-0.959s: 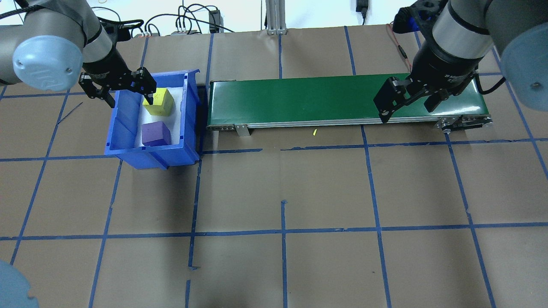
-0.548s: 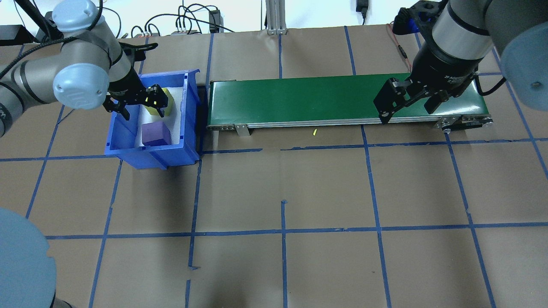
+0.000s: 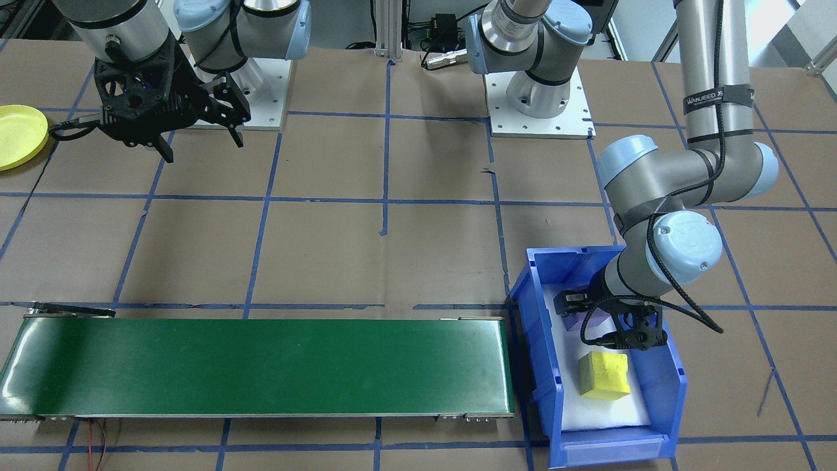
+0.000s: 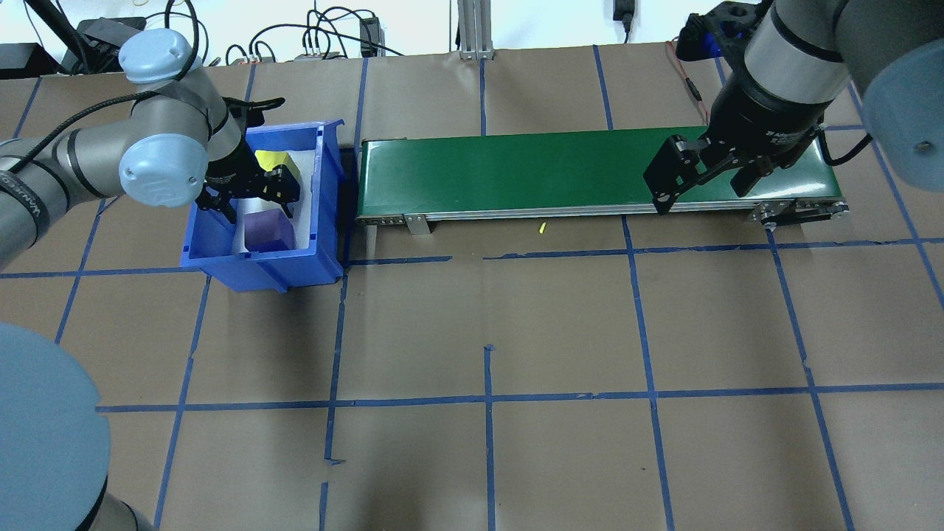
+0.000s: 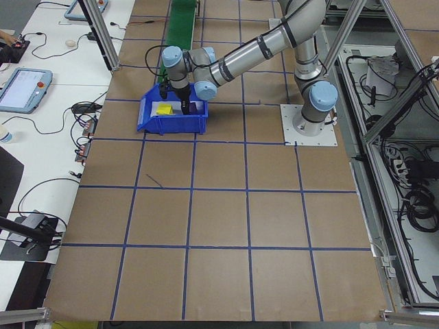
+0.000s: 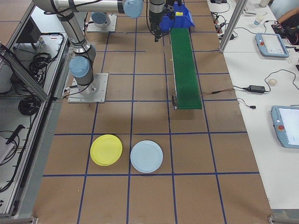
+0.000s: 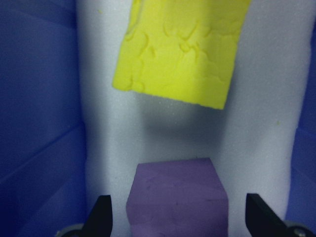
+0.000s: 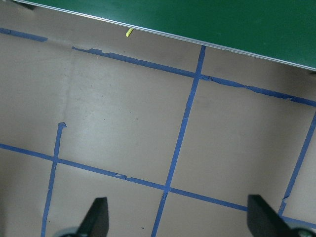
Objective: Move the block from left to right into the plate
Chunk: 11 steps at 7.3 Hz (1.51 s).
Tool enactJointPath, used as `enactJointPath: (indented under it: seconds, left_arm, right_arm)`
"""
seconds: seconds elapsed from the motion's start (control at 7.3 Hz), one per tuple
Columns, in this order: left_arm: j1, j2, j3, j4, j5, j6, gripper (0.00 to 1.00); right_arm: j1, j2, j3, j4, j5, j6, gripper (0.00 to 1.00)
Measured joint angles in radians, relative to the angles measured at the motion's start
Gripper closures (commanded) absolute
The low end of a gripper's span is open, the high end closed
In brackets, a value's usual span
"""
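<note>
Looking into the blue bin [image 4: 221,258], we find the left claw [image 7: 178,222] spread open directly over the purple block [image 7: 177,197], with the yellow block [image 7: 180,49] lying beyond it on the white foam liner [image 7: 261,123]. The right claw [image 4: 700,181] hangs open above the counter beside the green conveyor [image 4: 516,173]. The yellow plate [image 6: 106,150] rests on the counter [image 4: 487,332], well apart from the bin.

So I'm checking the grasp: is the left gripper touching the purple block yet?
Apart. The left wrist view shows the left gripper open, with white foam visible between each fingertip and the purple block.
</note>
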Motion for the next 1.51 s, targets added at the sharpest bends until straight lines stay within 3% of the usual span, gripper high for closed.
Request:
enactJointPath:
  seconds: [0.27,0.68,0.96,1.23,1.51]
  left_arm:
    - [0.0,0.018,0.03,-0.017,0.0,-0.009,0.81]
    - [-0.009,0.056,0.229,-0.175,-0.032,-0.026,0.81]
    - [-0.074,0.076,0.308,-0.197,-0.086,-0.027,0.81]
    - [-0.185,0.051,0.319,-0.137,-0.112,-0.042,0.81]
    - [-0.262,-0.037,0.313,-0.022,-0.11,-0.044,0.8]
  right_arm:
    - [0.0,0.0,0.001,0.0,0.001,0.0,0.0]
    - [0.0,0.0,0.001,0.0,0.001,0.0,0.0]
    - [0.0,0.0,0.001,0.0,0.001,0.0,0.0]
    - [0.0,0.0,0.001,0.0,0.001,0.0,0.0]
    - [0.001,0.0,0.001,0.0,-0.006,-0.001,0.0]
